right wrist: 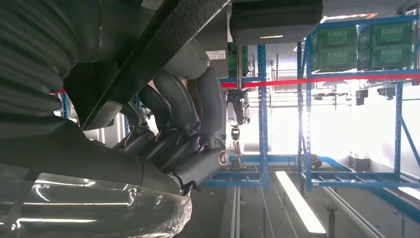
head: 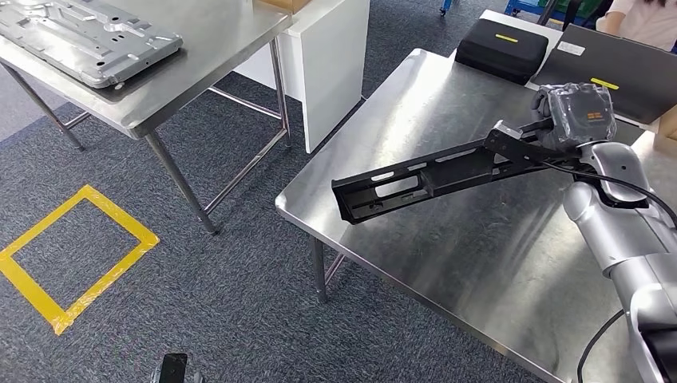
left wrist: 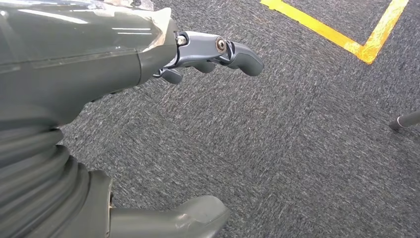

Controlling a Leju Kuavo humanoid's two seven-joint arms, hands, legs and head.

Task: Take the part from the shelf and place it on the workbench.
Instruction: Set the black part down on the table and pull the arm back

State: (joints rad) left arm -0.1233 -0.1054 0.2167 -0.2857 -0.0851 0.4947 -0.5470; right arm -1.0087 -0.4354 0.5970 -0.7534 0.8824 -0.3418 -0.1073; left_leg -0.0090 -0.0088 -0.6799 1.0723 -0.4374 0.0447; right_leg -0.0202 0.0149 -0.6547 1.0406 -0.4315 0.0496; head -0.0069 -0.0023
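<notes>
A: Left hand (left wrist: 148, 64)?
B: Hung above grey carpet (left wrist: 277, 148); fingers (left wrist: 237, 54) slightly curled, apart from the thumb, nothing held.

A: Part (head: 431, 179)?
B: Long black bracket, raised over the steel workbench (head: 447, 263); free end is pointed left and slightly down, long axis run left to right.

A: Right hand (head: 571, 116)?
B: Fingers (right wrist: 183, 106) wrapped around the part's right end; thumb contact probably made, poorly seen.

There are two stainless-steel tables: one workbench (head: 447, 239) at right and one smaller table (head: 199, 56) at upper left. One long black slotted metal part (head: 423, 182), one grey stamped metal panel (head: 88, 36), two black cases (head: 501, 48), one yellow taped floor square (head: 76, 255), two robot hands (head: 571, 116).
</notes>
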